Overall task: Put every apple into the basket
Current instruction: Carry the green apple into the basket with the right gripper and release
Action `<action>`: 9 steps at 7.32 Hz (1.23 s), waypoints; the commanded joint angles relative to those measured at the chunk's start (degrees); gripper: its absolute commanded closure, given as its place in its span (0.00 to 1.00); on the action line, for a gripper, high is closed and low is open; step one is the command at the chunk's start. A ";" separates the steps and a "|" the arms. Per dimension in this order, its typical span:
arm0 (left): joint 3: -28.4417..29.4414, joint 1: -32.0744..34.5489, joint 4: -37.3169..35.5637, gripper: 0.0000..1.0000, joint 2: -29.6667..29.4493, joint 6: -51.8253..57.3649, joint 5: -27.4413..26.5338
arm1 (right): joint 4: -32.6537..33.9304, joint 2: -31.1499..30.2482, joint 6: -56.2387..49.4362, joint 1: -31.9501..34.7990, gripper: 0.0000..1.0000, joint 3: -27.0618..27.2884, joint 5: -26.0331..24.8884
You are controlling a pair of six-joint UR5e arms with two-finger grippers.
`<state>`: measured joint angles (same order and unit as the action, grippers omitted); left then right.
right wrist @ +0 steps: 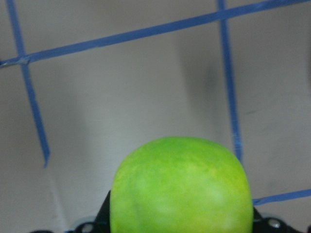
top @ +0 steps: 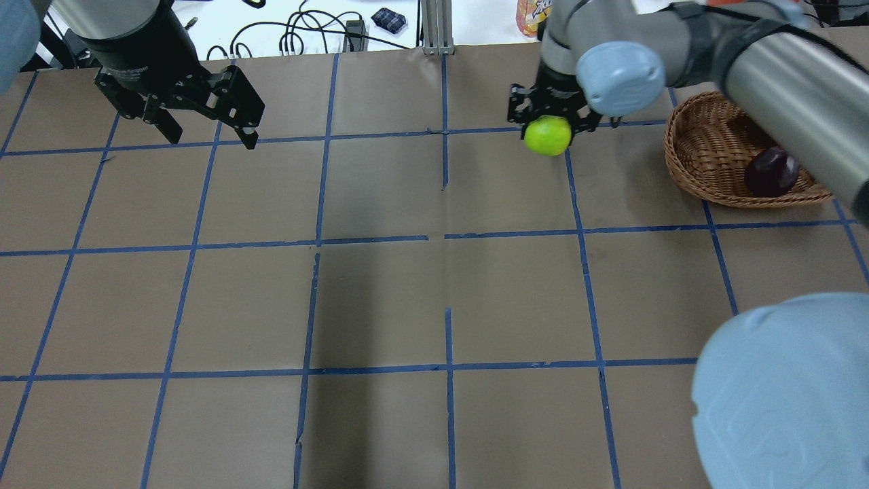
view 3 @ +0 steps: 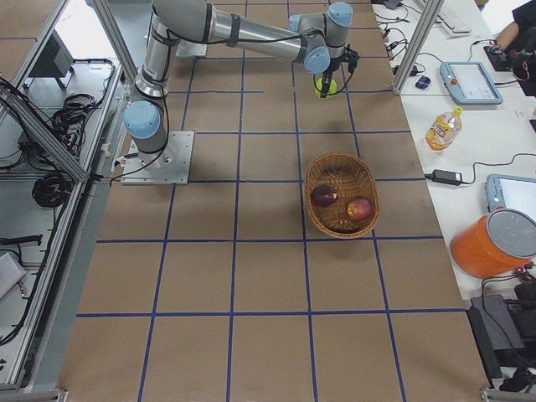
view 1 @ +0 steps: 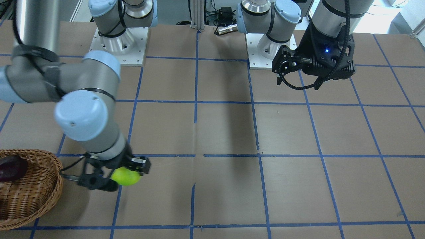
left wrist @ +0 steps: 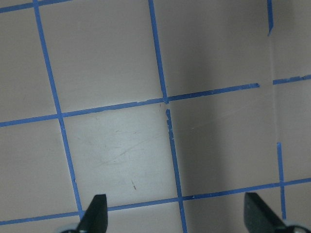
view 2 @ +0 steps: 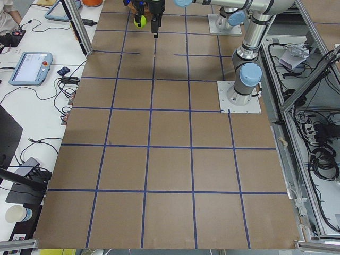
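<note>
My right gripper [top: 548, 125] is shut on the yellow-green apple [top: 548, 134], which fills the bottom of the right wrist view [right wrist: 181, 187]. It holds that apple over the table, a short way to the left of the wicker basket [top: 686, 163] in the overhead view. In the front view the same apple [view 1: 125, 176] is just right of the basket [view 1: 49, 196]. A maroon apple [top: 770, 172] lies inside the basket, and the exterior right view shows a red apple [view 3: 359, 208] beside it. My left gripper [top: 210, 132] hangs open and empty at the far left, with only bare table between its fingertips [left wrist: 97, 213].
Blue tape lines grid the brown table [top: 380, 299]. The two arm bases [view 1: 119, 43] [view 1: 270, 46] stand at the robot's side. A side bench holds a bottle [view 3: 441, 128], a tablet [view 3: 471, 81] and an orange container [view 3: 494, 243]. My right arm's elbow [top: 781, 394] blocks the overhead view's lower right.
</note>
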<state>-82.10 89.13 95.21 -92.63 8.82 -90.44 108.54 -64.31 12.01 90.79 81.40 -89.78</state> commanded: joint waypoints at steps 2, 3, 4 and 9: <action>-0.07 -0.28 -0.37 0.00 -0.09 0.59 -0.09 | -0.96 -1.87 -15.69 -15.61 1.00 0.51 -5.94; -0.07 -0.28 -0.46 0.00 -0.09 0.58 -0.09 | -0.09 -0.83 -21.19 -18.08 1.00 0.60 -5.85; 0.01 -0.28 -0.38 0.00 -0.09 -0.02 -0.17 | -0.08 1.27 -22.29 -19.33 1.00 0.69 -5.85; 0.02 -0.10 -0.46 0.00 -0.36 -0.03 -0.17 | -0.78 2.00 -22.12 -20.04 0.00 0.78 -6.55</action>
<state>-82.00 89.03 94.75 -92.98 8.79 -90.63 108.16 -61.67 -10.12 70.85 82.17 -96.30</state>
